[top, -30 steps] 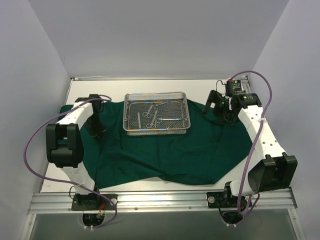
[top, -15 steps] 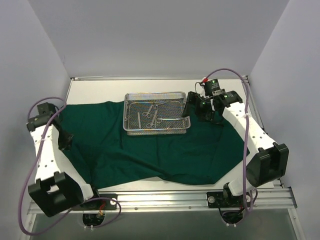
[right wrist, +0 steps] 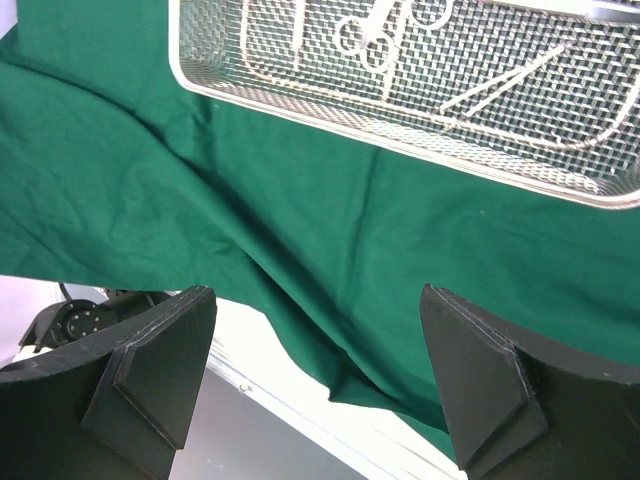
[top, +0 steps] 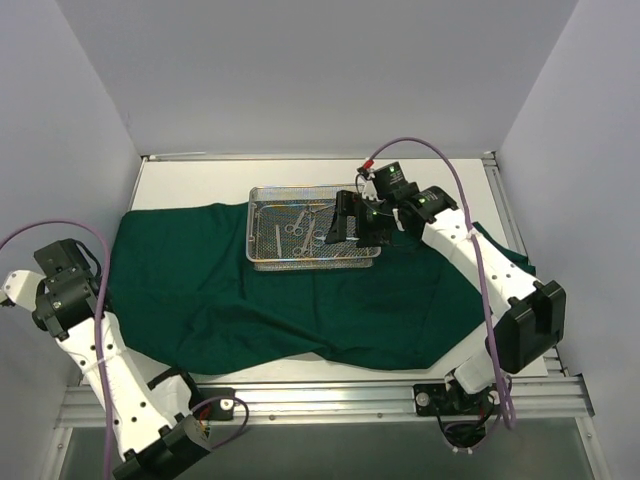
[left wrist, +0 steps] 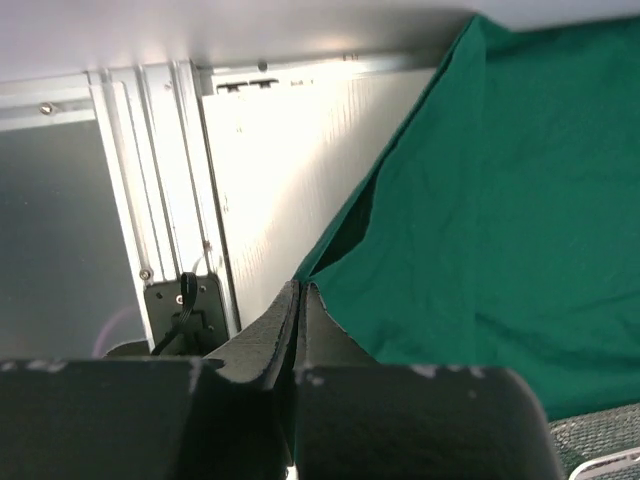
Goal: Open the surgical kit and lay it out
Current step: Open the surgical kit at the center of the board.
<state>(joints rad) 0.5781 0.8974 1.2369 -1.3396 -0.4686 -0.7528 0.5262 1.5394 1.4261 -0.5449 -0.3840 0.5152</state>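
Observation:
The dark green cloth wrap [top: 300, 300] lies spread out on the white table. On its far middle part stands the silver wire-mesh tray [top: 256, 228], holding several steel ring-handled instruments [top: 297, 225]. My right gripper [top: 355, 228] hovers open over the tray's right end. In the right wrist view its jaws [right wrist: 315, 300] stand wide apart with nothing between them, above the cloth [right wrist: 200, 180] near the tray [right wrist: 420, 130] and its instruments [right wrist: 365, 40]. My left gripper [left wrist: 300, 292] is shut and holds the cloth's left edge. It is pulled back at the near left, above a corner of the cloth [left wrist: 520, 200].
An aluminium rail [top: 320, 400] runs along the near edge, also seen in the left wrist view as the rail [left wrist: 150, 180]. White walls close in the left, back and right. Bare white table top [top: 200, 180] shows behind the cloth.
My left arm has swung back from the cloth's left side to the near-left corner. The cloth's left part now lies flatter. My right gripper has moved left, from beside the tray to over its right end.

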